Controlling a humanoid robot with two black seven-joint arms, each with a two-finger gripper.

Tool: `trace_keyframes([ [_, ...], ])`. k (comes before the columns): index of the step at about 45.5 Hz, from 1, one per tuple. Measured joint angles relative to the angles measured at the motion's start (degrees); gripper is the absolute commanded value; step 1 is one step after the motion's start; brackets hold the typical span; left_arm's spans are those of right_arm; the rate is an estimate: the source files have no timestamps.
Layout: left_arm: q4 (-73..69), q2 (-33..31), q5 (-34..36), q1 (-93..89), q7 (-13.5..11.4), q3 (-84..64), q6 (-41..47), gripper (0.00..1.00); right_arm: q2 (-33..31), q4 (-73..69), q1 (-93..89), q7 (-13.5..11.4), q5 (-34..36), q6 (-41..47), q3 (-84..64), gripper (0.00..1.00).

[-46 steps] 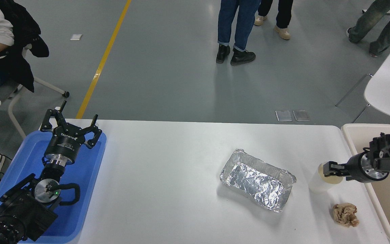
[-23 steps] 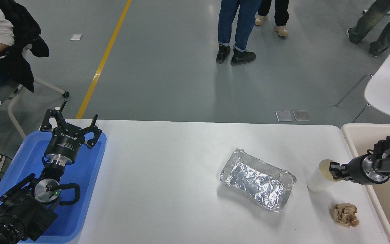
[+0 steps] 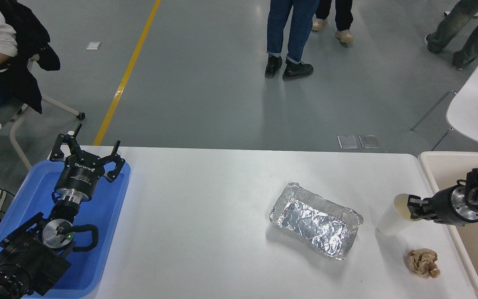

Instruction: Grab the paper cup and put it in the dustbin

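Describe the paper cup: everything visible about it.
The paper cup is small, white and tapered, with a cream inside and a rolled rim, and looks like plain paper. It is tilted, its mouth turned up and toward the right. It sits near the table's right edge, between the foil tray and the dustbin, with the paper wad nearer the camera. The right gripper grips it at the rim. Whether its base touches the table cannot be told.

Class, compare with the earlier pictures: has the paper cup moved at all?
Yes. Judged against the foil tray, the paper cup has tilted, its rim leaning toward the dustbin, held at the rim by the right claw.
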State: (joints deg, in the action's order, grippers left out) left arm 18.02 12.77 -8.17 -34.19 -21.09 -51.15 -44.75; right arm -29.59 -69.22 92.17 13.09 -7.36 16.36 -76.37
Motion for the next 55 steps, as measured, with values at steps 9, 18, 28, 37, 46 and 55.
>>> trace_keyframes([
  [9,0.0,0.0,0.1,0.0,0.1,0.0,0.0,1.00,0.2,-6.7,12.3,0.0,-0.8,11.1,-4.2,0.00],
  [18,0.0,0.0,0.1,0.0,0.1,0.0,0.0,1.00,0.3,-9.6,23.8,0.1,-1.2,21.9,-7.8,0.00],
  [28,0.0,0.1,0.0,0.0,0.1,0.0,0.0,1.00,1.6,-10.7,34.9,0.1,-1.5,26.2,-12.6,0.00],
  [37,0.0,0.0,0.0,0.0,0.1,0.0,0.0,1.00,2.9,-11.1,43.9,0.1,-1.5,27.7,-16.1,0.00],
  [46,0.0,0.1,0.0,0.0,0.1,0.0,0.0,1.00,3.3,-11.3,48.6,0.1,-1.5,28.3,-17.7,0.00],
  [55,0.0,0.1,0.0,0.0,0.1,0.0,0.0,1.00,3.0,-11.1,50.5,0.1,-1.3,28.5,-18.6,0.00],
])
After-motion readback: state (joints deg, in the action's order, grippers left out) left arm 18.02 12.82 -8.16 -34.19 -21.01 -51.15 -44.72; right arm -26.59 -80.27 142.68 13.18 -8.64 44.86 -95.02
